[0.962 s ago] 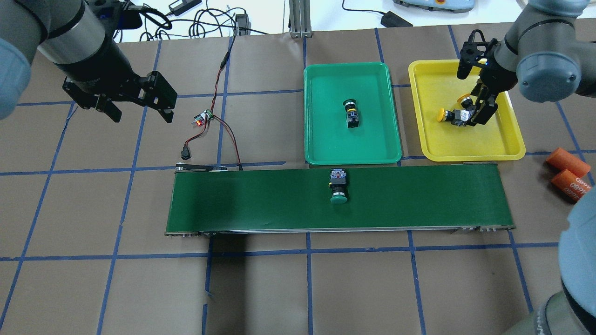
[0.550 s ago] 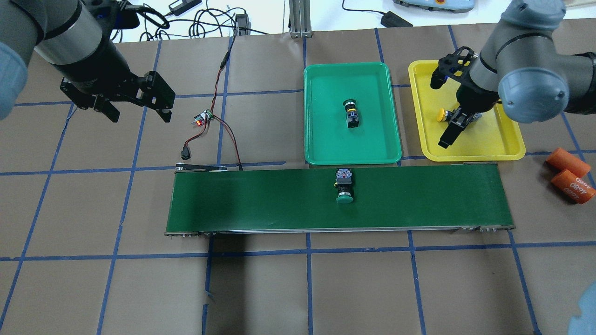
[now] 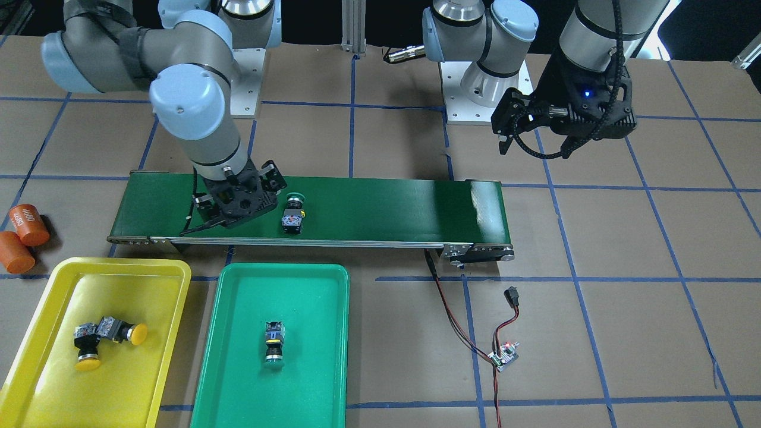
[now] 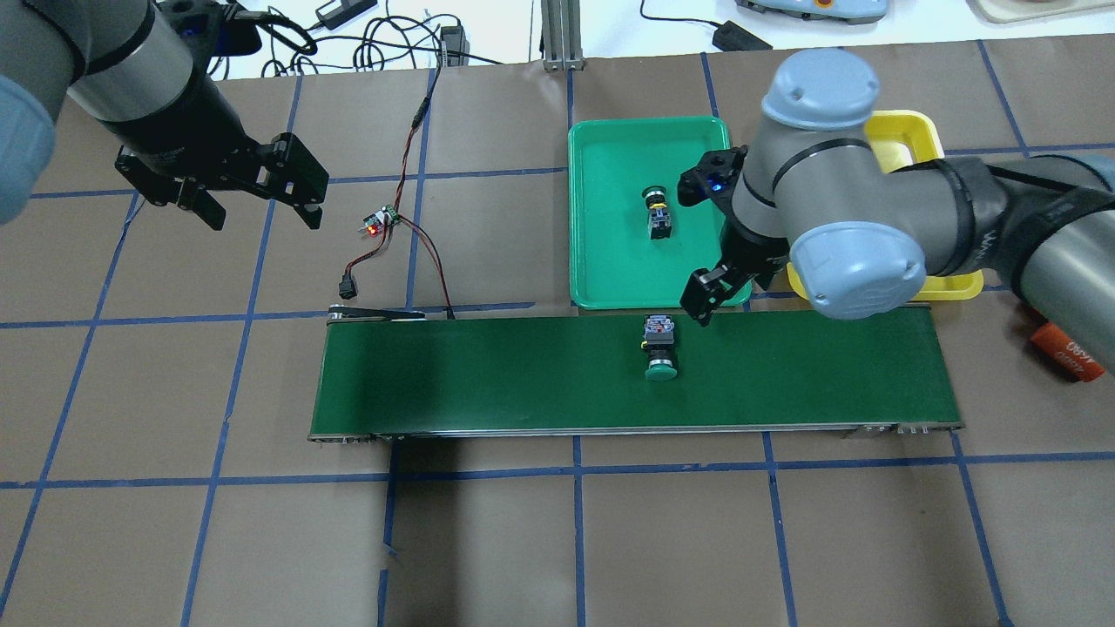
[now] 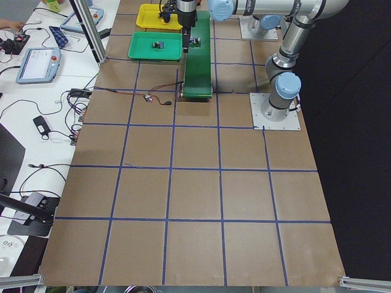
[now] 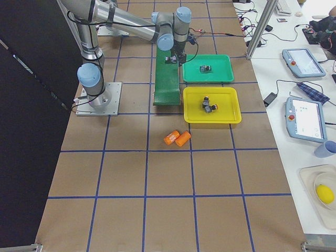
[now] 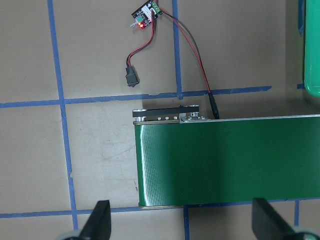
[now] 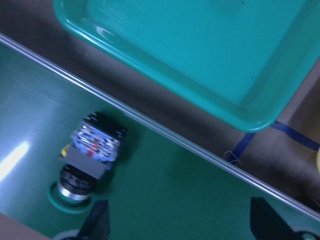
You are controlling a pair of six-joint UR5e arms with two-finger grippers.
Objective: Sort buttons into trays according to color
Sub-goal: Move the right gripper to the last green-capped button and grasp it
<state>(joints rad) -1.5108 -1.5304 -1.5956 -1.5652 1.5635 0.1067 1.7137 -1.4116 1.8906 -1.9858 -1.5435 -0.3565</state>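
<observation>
One green button (image 4: 659,348) lies on the dark green conveyor belt (image 4: 488,374); it also shows in the front view (image 3: 292,212) and the right wrist view (image 8: 87,160). A second green button (image 4: 657,212) lies in the green tray (image 4: 601,279). Two yellow buttons (image 3: 101,339) lie together in the yellow tray (image 3: 148,333). My right gripper (image 4: 719,292) is open and empty, hovering just right of the belt's button at the belt's far edge. My left gripper (image 4: 261,209) is open and empty, above the table far to the left.
A small circuit board (image 4: 379,222) with red and black wires lies left of the green tray and runs to the belt's left end. Two orange cylinders (image 3: 21,235) lie on the table beside the yellow tray.
My right gripper has left the yellow tray and moved left to the conveyor beside the green button. That button has drifted right along the belt. The left arm has barely moved.
</observation>
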